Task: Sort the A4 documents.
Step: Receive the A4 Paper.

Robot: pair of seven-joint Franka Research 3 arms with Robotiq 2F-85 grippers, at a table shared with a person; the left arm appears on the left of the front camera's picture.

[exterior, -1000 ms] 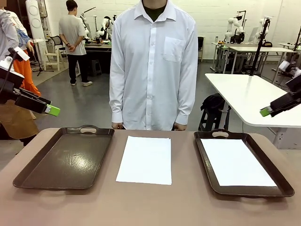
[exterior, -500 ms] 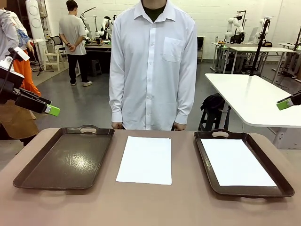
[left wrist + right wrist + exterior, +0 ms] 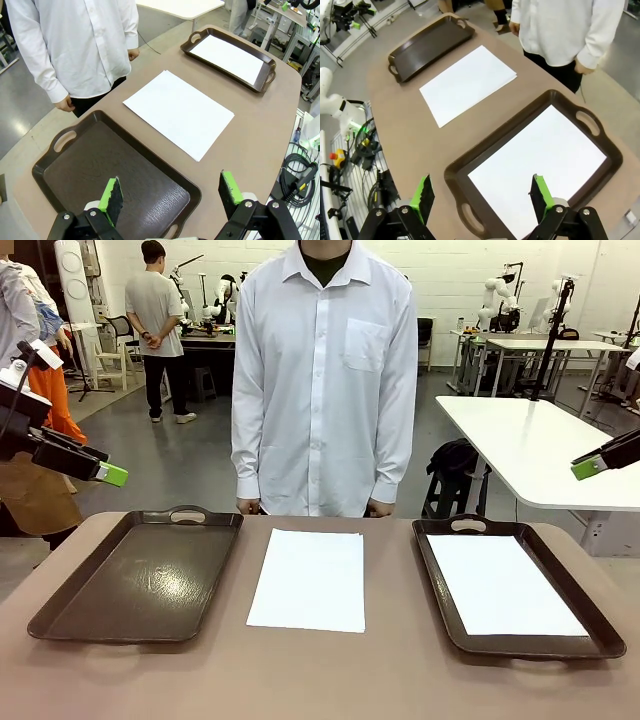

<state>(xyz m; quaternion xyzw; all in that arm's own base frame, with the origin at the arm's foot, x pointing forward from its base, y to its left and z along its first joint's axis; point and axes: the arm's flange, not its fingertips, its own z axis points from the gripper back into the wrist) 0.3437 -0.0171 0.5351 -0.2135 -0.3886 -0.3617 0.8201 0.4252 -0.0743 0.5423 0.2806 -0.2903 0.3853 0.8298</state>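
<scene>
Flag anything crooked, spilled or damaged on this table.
Nothing stands out. The paper stack lies flat between the left tray and the right tray, sheets slightly offset at its far edge. One sheet lies squarely inside the right tray. No spill or damage shows.

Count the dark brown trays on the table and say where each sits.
2. The left tray lies at the robot's left. The right tray, at its right, holds a white sheet. The loose papers lie between them. No tray seems hidden.

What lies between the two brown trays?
A pile of A4 documents lies flat on the table between the left tray and the right tray, touching neither; the front view shows it.
</scene>
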